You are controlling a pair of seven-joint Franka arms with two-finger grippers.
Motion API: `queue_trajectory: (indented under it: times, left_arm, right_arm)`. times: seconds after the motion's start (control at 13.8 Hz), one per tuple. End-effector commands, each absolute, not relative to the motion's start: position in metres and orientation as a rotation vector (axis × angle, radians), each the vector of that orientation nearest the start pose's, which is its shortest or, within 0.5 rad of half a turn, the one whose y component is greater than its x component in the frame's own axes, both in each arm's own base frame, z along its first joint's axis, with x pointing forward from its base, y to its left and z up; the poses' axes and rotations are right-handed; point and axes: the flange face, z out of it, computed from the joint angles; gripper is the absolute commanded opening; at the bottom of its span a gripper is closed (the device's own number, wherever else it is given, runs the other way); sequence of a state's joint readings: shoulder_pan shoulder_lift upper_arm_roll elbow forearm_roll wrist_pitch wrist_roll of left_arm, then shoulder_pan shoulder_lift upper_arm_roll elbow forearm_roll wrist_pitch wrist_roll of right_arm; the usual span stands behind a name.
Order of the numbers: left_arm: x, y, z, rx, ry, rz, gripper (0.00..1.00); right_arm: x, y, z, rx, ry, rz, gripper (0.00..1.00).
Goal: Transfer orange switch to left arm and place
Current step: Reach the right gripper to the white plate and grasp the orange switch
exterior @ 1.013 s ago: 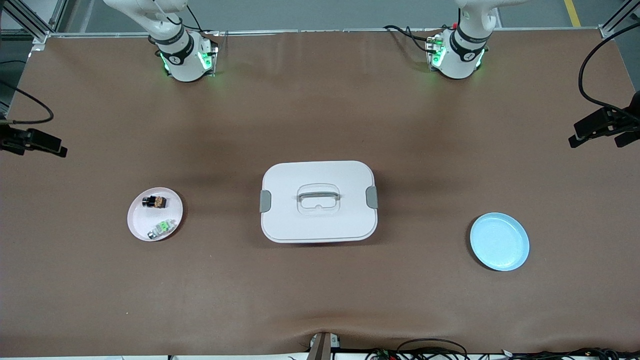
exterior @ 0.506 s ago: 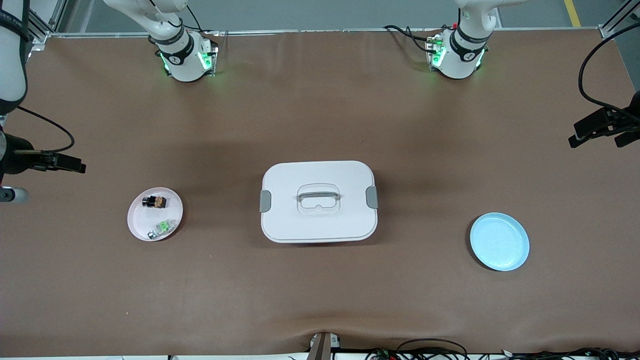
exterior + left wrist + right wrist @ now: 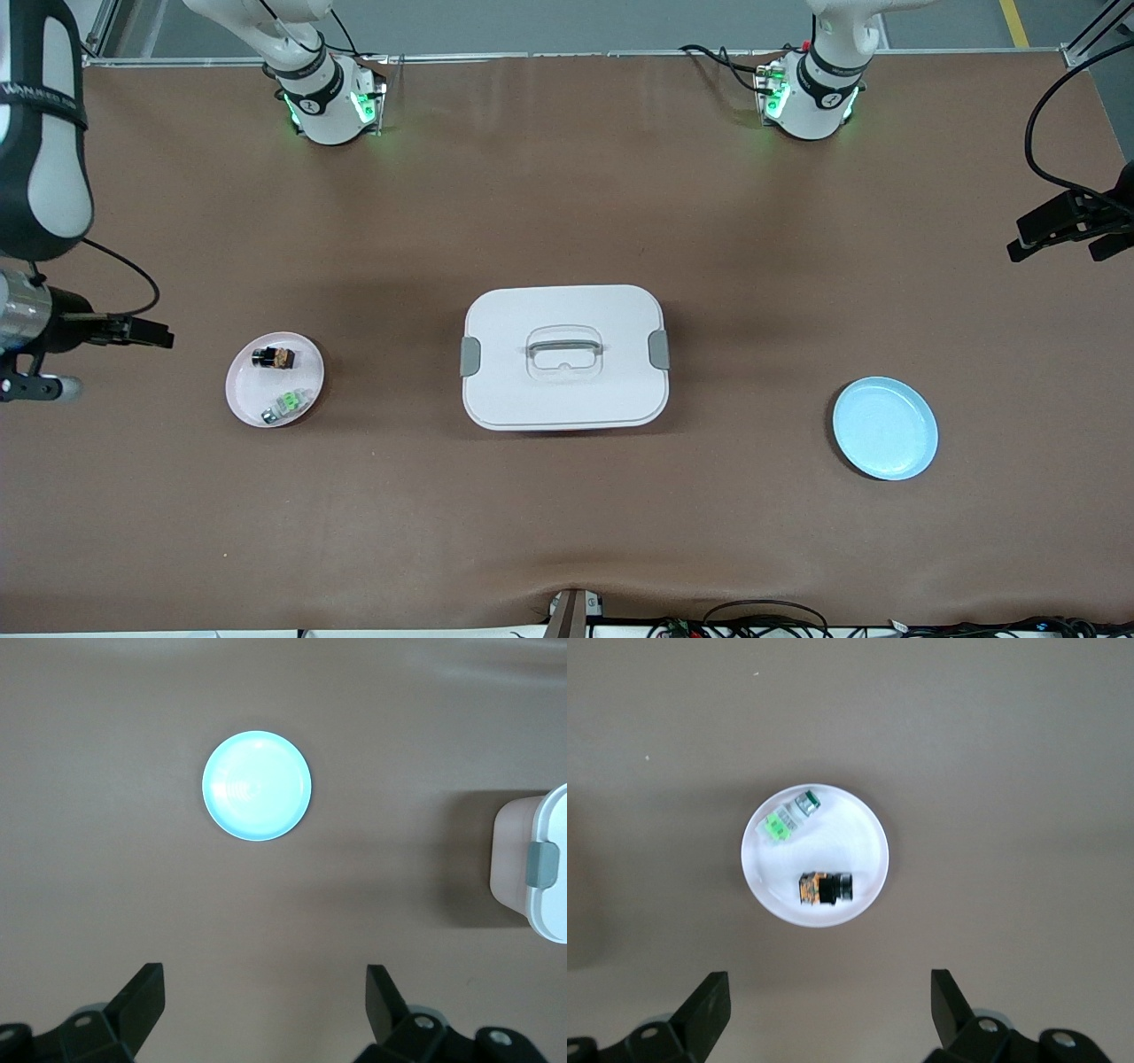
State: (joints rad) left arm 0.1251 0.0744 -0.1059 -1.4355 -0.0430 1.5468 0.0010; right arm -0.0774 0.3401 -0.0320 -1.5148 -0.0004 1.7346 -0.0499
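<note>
The box looks like smooth white plastic with matt grey clips. At its nine o'clock, a glossy pink plate; at four o'clock, a shiny pale-blue plate. The table wears matt brown, cloth-like covering.

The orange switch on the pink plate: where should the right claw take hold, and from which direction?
Grip the orange switch across its narrow body, coming straight down. It lies on its side on the pink plate, apart from the green part, so the open right claw probably fits around it.
</note>
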Motion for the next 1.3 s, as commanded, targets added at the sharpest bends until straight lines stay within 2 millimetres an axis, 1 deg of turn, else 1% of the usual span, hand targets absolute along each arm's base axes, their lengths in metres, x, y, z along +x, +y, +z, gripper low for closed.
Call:
queue_trajectory:
  times: [0.0, 0.07, 0.29, 0.43, 0.51, 0.72, 0.94, 1.08, 1.23]
  left_arm:
    - [0.573, 0.008, 0.649, -3.189, -0.031, -0.055, 1.00]
    - [0.573, 0.009, 0.649, -3.189, -0.034, -0.055, 1.00]
    - [0.573, 0.009, 0.649, -3.189, -0.034, -0.055, 1.00]
    - [0.573, 0.008, 0.649, -3.189, -0.031, -0.055, 1.00]
    - [0.573, 0.008, 0.649, -3.189, -0.031, -0.055, 1.00]
    - [0.573, 0.008, 0.649, -3.189, -0.031, -0.055, 1.00]
    - [0.573, 0.009, 0.649, -3.189, -0.034, -0.055, 1.00]
    - [0.573, 0.009, 0.649, -3.189, -0.034, -0.055, 1.00]
    - [0.573, 0.010, 0.648, -3.189, -0.034, -0.053, 1.00]
  right_arm:
    - [0.642, -0.069, 0.427, -3.137, 0.080, 0.169, 1.00]
    - [0.641, -0.068, 0.417, -3.137, 0.068, 0.164, 1.00]
    - [0.628, -0.066, 0.373, -3.133, 0.053, 0.178, 1.00]
    - [0.620, -0.067, 0.346, -3.134, -0.014, 0.152, 1.00]
    - [0.619, -0.068, 0.337, -3.136, -0.053, 0.123, 1.00]
    - [0.618, -0.070, 0.309, -3.142, -0.064, 0.073, 1.00]
    - [0.620, -0.067, 0.283, -3.142, -0.079, 0.088, 1.00]
    - [0.618, -0.067, 0.266, -3.137, -0.136, 0.102, 1.00]
    - [0.618, -0.067, 0.247, -3.133, -0.158, 0.126, 1.00]
